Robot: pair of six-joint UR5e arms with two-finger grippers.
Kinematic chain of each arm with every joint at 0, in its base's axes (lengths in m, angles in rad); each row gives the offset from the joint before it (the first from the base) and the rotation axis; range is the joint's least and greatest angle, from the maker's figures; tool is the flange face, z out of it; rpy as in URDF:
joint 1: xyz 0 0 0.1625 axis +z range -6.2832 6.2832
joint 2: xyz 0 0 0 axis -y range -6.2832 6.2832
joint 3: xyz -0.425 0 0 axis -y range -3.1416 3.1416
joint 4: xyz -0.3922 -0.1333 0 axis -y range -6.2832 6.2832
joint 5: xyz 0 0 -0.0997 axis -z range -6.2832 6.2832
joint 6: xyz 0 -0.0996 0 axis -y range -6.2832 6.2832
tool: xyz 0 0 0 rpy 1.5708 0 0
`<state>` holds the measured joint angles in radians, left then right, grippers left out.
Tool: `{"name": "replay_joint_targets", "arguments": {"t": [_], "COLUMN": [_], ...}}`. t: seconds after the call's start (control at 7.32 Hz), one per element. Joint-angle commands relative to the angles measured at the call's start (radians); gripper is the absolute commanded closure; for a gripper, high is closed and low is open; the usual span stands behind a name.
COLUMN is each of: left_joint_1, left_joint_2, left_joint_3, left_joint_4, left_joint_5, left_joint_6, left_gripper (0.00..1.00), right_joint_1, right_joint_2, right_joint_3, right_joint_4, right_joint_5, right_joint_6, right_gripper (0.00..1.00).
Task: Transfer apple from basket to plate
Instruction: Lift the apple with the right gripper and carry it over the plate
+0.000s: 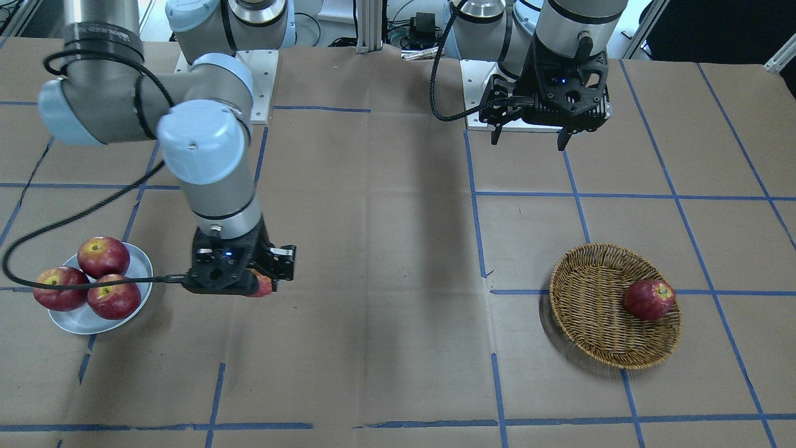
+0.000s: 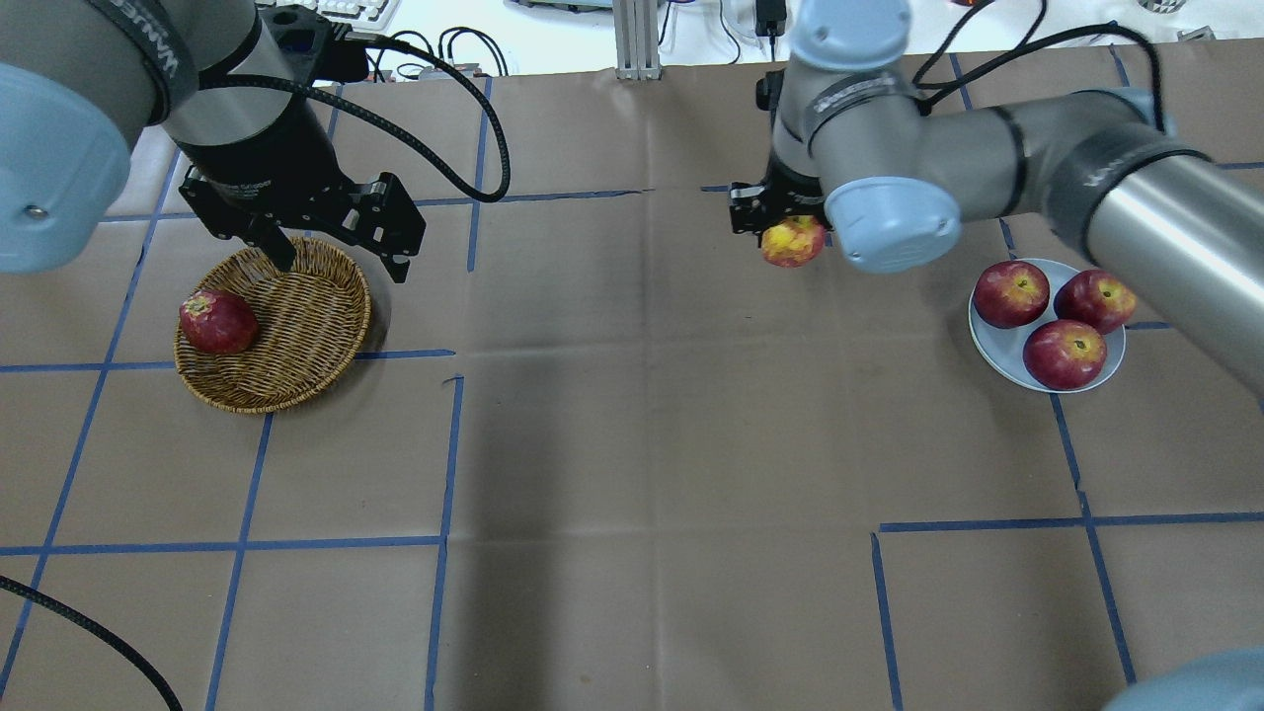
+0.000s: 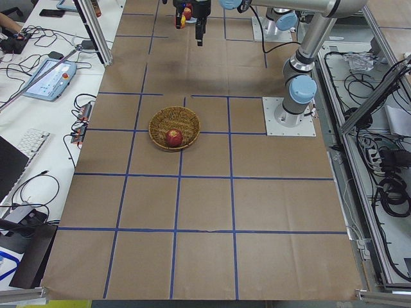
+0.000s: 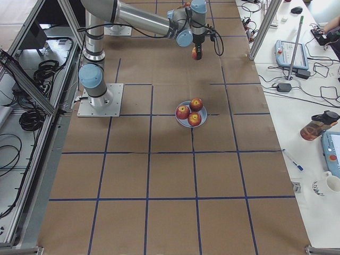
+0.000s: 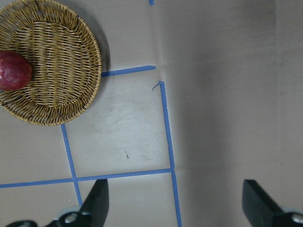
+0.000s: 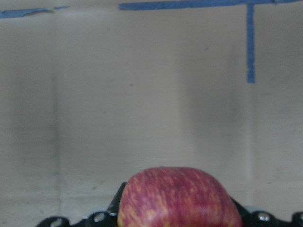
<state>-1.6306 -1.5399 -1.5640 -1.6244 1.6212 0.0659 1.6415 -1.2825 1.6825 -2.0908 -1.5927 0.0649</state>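
Basket (image 2: 306,336) – one dark apple (image 2: 217,322), plate (image 2: 990,344) – three apples (image 2: 1010,293), right fingers (image 6: 115,208) gripping pinkish apple (image 2: 792,242), left fingers (image 5: 97,201) spread

Bare table (image 2: 632,444) lies between the right gripper (image 2: 790,235), which holds the apple (image 2: 793,247) aloft, and the plate (image 2: 992,348). Three dark apples (image 2: 1064,354) crowd the plate, leaving only narrow bare patches along its rim.

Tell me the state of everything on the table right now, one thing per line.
left end effector: open, empty.
right end effector: shut on the apple.
apple: held in the air, not yet over the plate.
basket: upright, holds one dark apple.
plate: holds three red apples.
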Motion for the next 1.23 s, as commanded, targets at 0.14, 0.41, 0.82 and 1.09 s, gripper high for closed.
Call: {"name": "replay_joint_targets", "arguments": {"t": [0.14,0.41,0.82,1.09], "left_joint_1": [0.0,-0.002,-0.002,-0.002], "left_joint_2": [-0.009,-0.008,-0.008,-0.006], "left_joint_3": [0.002,0.005,0.004,0.002], "left_joint_4": [0.008,0.006,0.006,0.008], "left_joint_5": [-0.003,-0.007,-0.026,-0.027], "left_joint_6": [-0.012,-0.014,-0.014,-0.014], "left_gripper": [0.01,0.01,0.01,0.01], "right_joint_1": [-0.317,-0.463,-0.508,-0.508], "right_joint_2": [-0.086,-0.069,-0.018,-0.003], "right_joint_3": [0.088,0.111,0.229,0.226], "right_joint_4": [0.028,0.015,-0.133,-0.17], "right_joint_5": [0.003,0.003,0.003,0.003], "right_joint_6": [-0.484,-0.701,-0.737,-0.735], "right_gripper": [0.46,0.46,0.46,0.46]}}
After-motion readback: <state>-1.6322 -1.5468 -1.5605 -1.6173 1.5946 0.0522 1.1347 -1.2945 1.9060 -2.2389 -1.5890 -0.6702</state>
